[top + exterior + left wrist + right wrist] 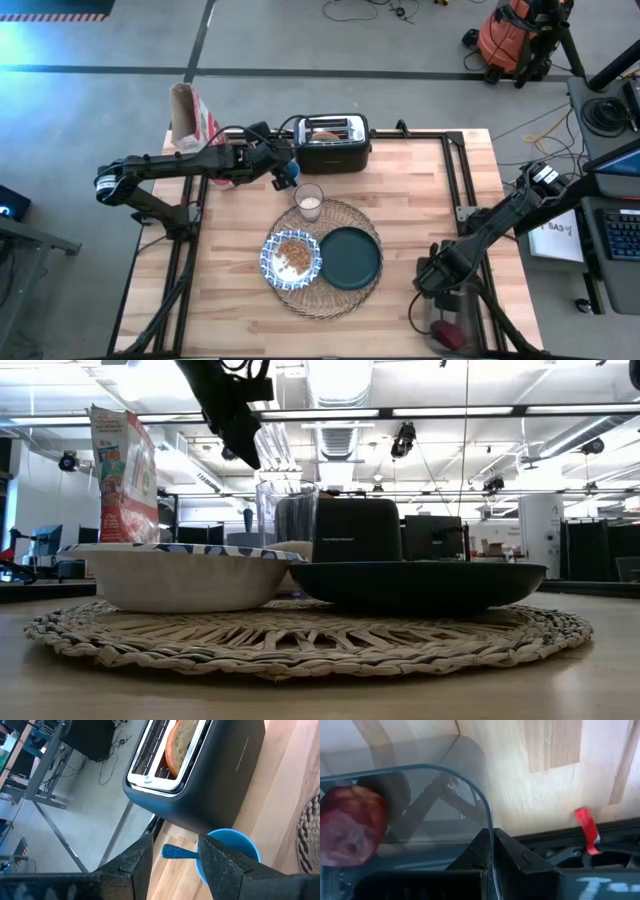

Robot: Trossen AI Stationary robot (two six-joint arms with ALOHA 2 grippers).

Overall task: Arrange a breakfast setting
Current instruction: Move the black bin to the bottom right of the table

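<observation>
A round woven placemat (325, 290) lies at the table's middle. On it rest a patterned bowl (291, 258) with cereal and a dark teal plate (350, 257). A glass of milk (309, 202) stands at its far edge. My left gripper (175, 865) hangs open, high above a small blue cup (235, 842) beside the toaster (333, 140). A blue spoon handle (175, 852) sticks out of that cup. My right gripper (492, 847), at the table's near right corner, is shut on a clear container (420, 805) with a dark-red item (350, 825) inside. My right gripper pinches the clear container's thin wall at its rim (489, 827), one finger on each side of it. The fingers come steeply from above. Whether the container stands on the table or is lifted, I cannot tell.
The toaster holds a slice of toast (182, 742) in its slot. A cereal bag (188, 118) stands at the far left corner. Bare wood lies to the placemat's right and near side. A black frame rail with red tape (587, 830) runs along the table's right edge.
</observation>
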